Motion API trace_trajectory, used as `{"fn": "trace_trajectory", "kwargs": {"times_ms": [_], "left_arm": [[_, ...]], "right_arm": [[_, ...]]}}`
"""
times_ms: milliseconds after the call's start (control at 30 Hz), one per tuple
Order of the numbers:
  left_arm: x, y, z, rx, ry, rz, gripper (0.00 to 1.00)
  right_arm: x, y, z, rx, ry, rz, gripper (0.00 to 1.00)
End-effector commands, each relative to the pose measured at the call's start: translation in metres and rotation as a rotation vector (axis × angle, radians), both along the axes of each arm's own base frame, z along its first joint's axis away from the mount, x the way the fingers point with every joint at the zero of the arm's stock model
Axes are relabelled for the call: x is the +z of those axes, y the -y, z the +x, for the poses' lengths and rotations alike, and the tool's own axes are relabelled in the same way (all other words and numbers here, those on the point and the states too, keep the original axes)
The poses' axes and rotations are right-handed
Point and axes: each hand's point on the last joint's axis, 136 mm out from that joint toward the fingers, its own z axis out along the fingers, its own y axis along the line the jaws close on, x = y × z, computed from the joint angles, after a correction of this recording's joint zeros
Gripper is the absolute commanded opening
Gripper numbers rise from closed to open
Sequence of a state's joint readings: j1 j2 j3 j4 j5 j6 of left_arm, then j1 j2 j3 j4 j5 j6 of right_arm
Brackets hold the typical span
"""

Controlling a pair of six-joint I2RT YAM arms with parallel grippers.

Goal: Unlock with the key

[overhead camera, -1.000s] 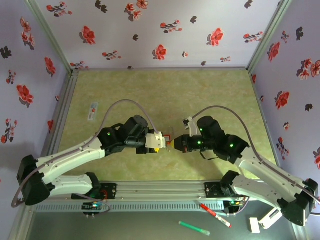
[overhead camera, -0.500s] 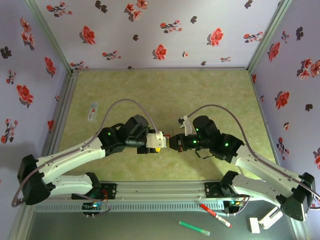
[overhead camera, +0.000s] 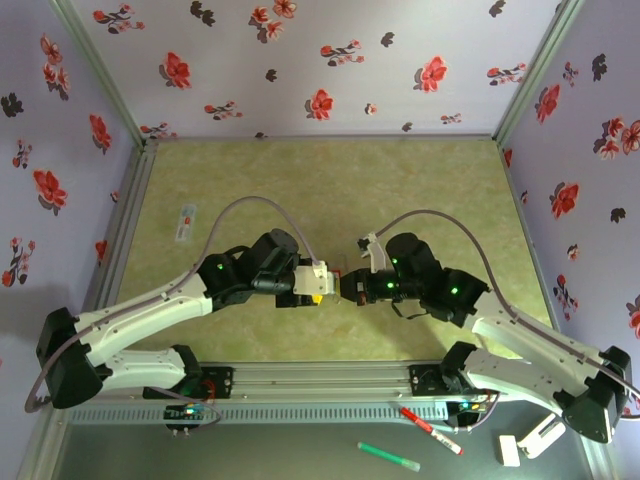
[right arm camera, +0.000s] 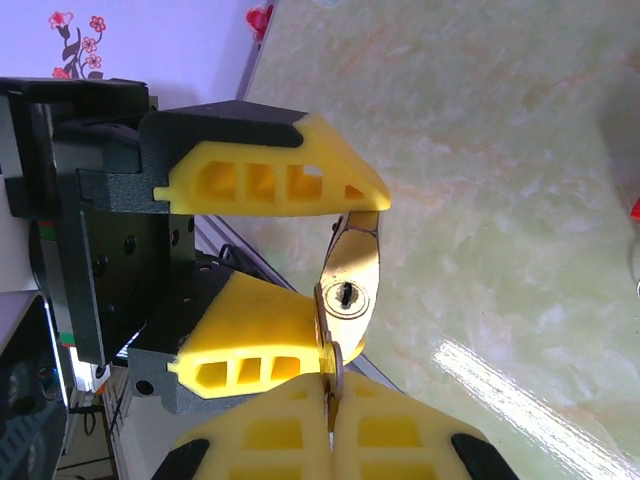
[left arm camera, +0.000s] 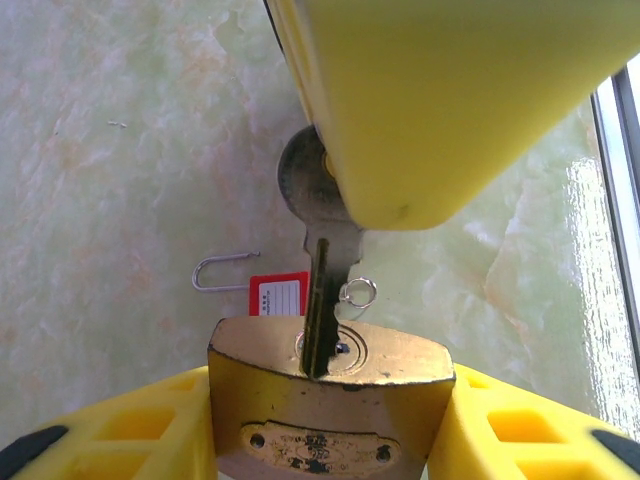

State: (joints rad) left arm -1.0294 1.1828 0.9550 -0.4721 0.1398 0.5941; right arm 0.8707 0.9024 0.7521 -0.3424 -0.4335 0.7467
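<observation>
Tiny dark grey metal key [left arm camera: 318,265]: light, stiff, thin, probably slippy. Best hold looks like flat round head, where right gripper [right arm camera: 330,400] pinches it tight. Blade tip just beside keyway of brass padlock [left arm camera: 330,380], itself clamped by left gripper [left arm camera: 330,440]. Count: one key, two padlocks, with red-bodied padlock [left arm camera: 277,296] lying just behind brass padlock.

Near the middle of the surface [overhead camera: 300,180], the left pincer [overhead camera: 318,284] and the right pincer [overhead camera: 349,287] were tip to tip, the left one on the left. The padlock [left arm camera: 330,400] sat between the left pincer's fingers, off the surface. The key [left arm camera: 318,300], clamped between the right pincer's fingers, stood just beside its keyhole. A loose padlock [left arm camera: 270,296] lay on the surface just below them.
</observation>
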Motion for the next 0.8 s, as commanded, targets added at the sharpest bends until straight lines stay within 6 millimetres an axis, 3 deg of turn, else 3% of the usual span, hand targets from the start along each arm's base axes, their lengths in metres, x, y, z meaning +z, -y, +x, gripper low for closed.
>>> {"fn": "trace_trajectory", "kwargs": {"times_ms": [0,767], "left_arm": [[0.0256,0.0142,-0.0003,-0.014,0.009,-0.084,0.16],[0.0274,0.0188,-0.0028,-0.011,-0.029,-0.091,0.15]], "right_arm": [[-0.004,0.0091,0.0004,-0.017,0.029,-0.05,0.0],[-0.008,0.0026,-0.0004,0.003,0.014,-0.029,0.0]]}}
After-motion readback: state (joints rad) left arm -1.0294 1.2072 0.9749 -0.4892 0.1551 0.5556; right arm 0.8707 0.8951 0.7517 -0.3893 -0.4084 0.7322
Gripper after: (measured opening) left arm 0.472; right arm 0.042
